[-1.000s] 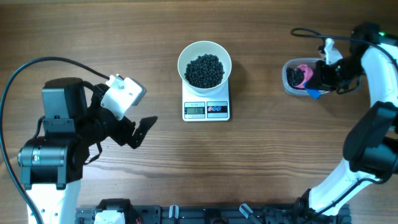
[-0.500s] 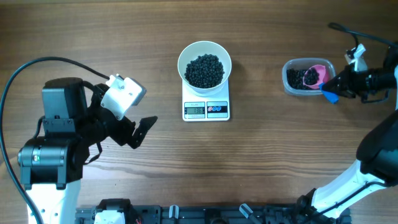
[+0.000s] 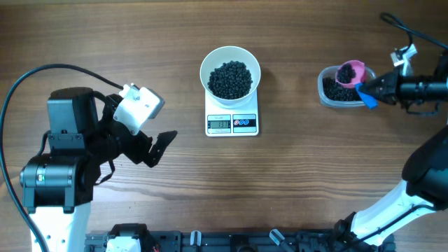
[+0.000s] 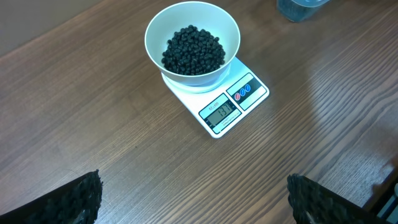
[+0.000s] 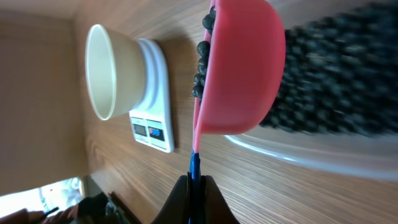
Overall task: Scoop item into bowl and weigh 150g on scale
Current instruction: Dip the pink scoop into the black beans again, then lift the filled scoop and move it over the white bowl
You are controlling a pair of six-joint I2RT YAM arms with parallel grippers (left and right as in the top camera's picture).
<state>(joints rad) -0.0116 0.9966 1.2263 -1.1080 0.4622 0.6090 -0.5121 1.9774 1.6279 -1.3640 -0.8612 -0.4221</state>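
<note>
1. Right pincer (image 3: 383,89) is clenching the blue handle of the pink scoop (image 3: 348,71), which is hanging loaded over the clear tub (image 3: 330,96) at the right edge of the overhead frame.
2. Left pincer (image 4: 196,205) is sitting released at lower left, gripping nothing.
3. The bowl (image 3: 230,57) is sitting on the scale (image 3: 232,123), top centre, with a pile of beads (image 3: 230,78) inside.
4. My worry: the beads are heaping right at the scoop's rim, so any tilt or jerk while crossing the counter (image 3: 294,182) is likely scattering some. Dumping the lot is risking an overshoot too.
</note>
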